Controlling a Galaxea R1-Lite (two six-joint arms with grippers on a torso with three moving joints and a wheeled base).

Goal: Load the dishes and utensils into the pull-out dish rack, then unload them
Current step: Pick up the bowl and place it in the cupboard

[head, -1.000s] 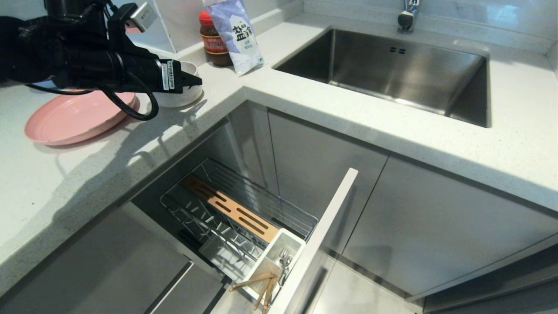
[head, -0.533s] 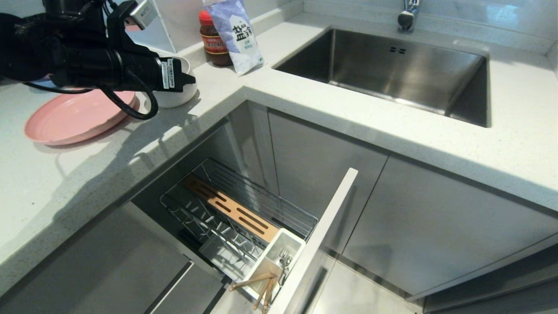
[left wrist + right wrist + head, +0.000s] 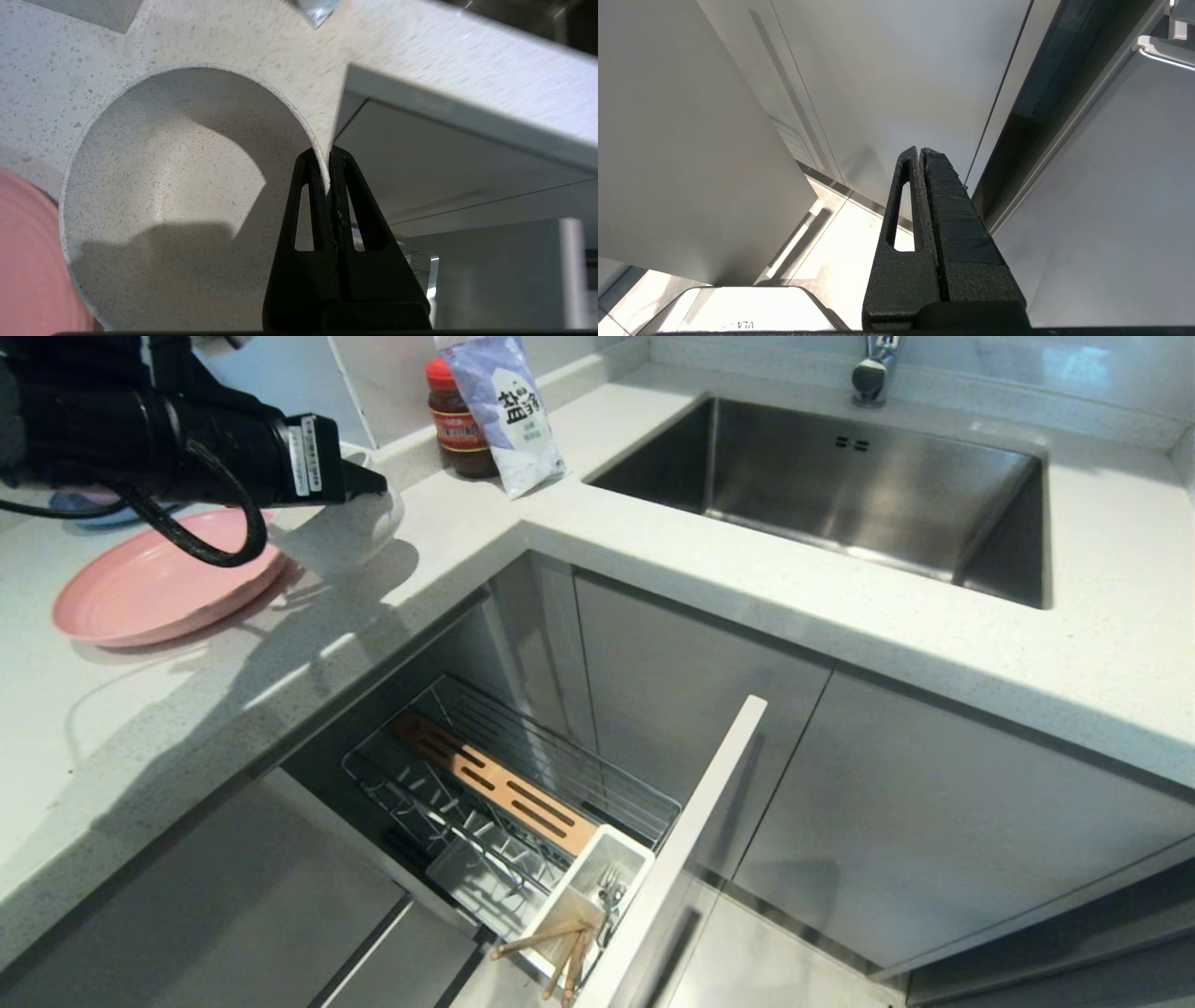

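1. Head view: the left gripper [image 3: 369, 483] sits at 10 o'clock, clamped on the rim of the off-white bowl [image 3: 359, 527], beside the pink plate [image 3: 159, 588] on the countertop [image 3: 653, 560]. The pull-out dish rack [image 3: 513, 793] stands open at 6 o'clock; its cutlery cup [image 3: 588, 891] holds the chopsticks [image 3: 551, 943] and fork [image 3: 611, 891].
2. Left wrist view: the fingers [image 3: 310, 186] pinch the bowl [image 3: 177, 196] wall, one inside, one outside.
3. Right wrist view: the right gripper [image 3: 920, 151] is together, holding nothing, near a cabinet door [image 3: 896, 74].
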